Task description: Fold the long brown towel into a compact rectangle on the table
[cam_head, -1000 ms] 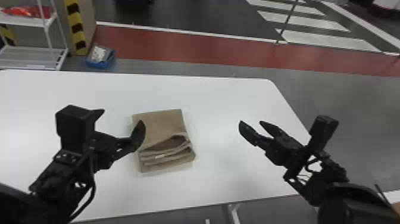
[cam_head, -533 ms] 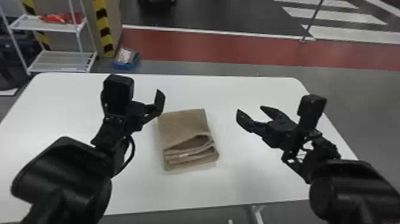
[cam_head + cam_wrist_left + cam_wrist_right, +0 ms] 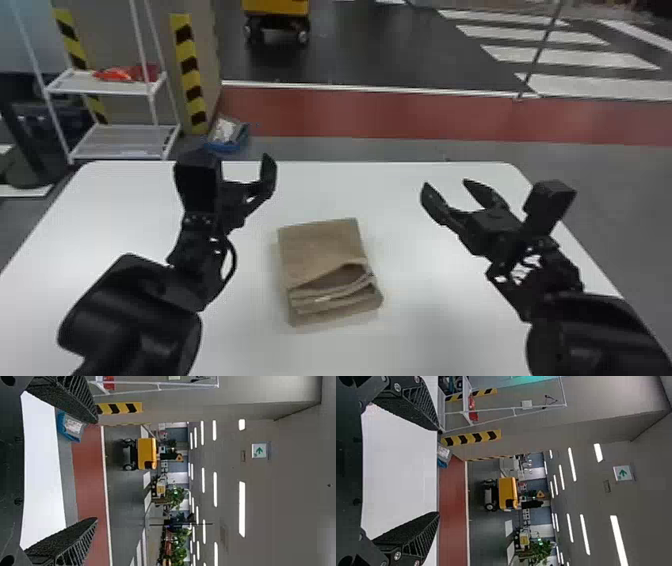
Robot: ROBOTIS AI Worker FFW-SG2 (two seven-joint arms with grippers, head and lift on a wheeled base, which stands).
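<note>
The towel [image 3: 320, 250] lies on the table [image 3: 425, 300], folded into a compact, roughly rectangular packet and set slightly askew. Its far part is flat; toward the near edge the layers part around a dark, pocket-like opening, with folded edges stacked below it.

The left gripper [image 3: 245, 167] is beyond and to the left of the towel, apart from it; in the left wrist view its fingers are spread, with nothing between them. The right gripper [image 3: 445, 183] is beyond and to the right, also apart from the towel, its fingers wide open and empty.

Past the table's far edge, a blue bin [image 3: 227, 145] sits on the floor near a white shelf [image 3: 125, 89] with red items [image 3: 120, 74] on it. A yellow-and-black striped post [image 3: 190, 75] stands beside the shelf. Farther off are a red floor strip [image 3: 375, 112] and a yellow cart [image 3: 276, 7].
</note>
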